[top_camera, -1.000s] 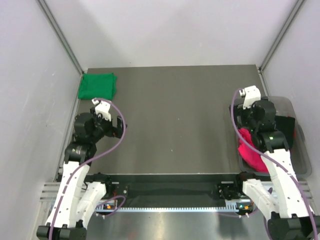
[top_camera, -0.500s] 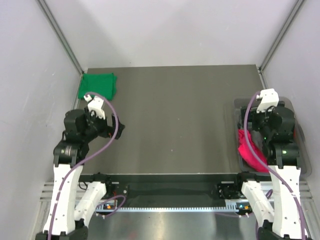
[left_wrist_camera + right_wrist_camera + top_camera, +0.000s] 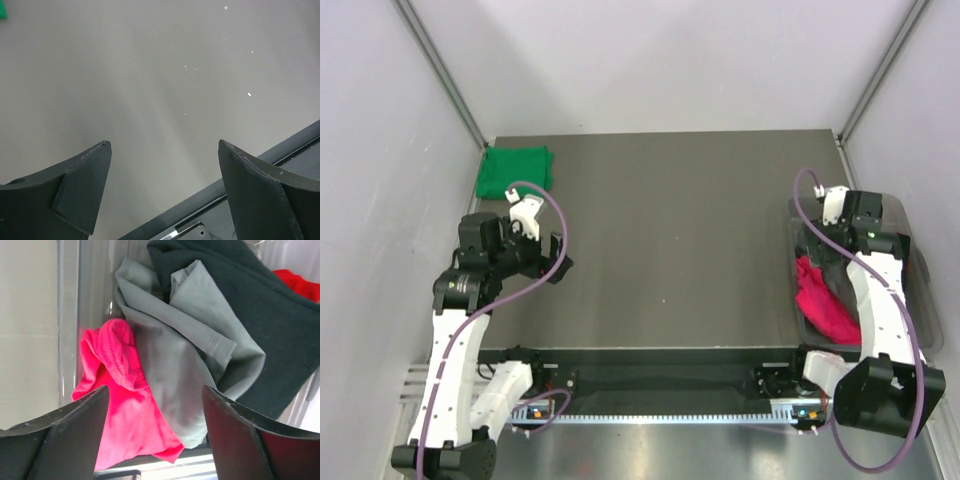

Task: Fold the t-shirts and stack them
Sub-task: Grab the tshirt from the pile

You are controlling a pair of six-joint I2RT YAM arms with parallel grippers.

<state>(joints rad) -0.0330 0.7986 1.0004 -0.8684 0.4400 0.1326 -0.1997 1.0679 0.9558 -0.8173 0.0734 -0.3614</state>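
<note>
The emerald green t-shirt (image 3: 515, 171) lies folded at the table's far left corner; a sliver of it shows in the left wrist view (image 3: 2, 10). The crimson-pink t-shirt (image 3: 823, 300) lies crumpled in the clear bin (image 3: 923, 310) at the right, at the near end, partly under a grey cloth. It also shows in the right wrist view (image 3: 120, 405). My right gripper (image 3: 155, 388) is open and empty above the bin (image 3: 835, 228), over the pink and grey cloth. My left gripper (image 3: 164, 144) is open and empty above bare table (image 3: 555, 258), well short of the green shirt.
The bin also holds a grey garment (image 3: 175, 355), a dark garment (image 3: 250, 305) and a bit of red cloth (image 3: 300, 282). The bin's clear wall (image 3: 67, 315) stands left of the pink shirt. The table's front edge (image 3: 250, 170) shows at the lower right of the left wrist view. Walls close both sides.
The right arm has swung from the bin's left rim to over the bin, its wrist now pointing down into it. The left wrist swung left, then back right. The shirts have not moved.
</note>
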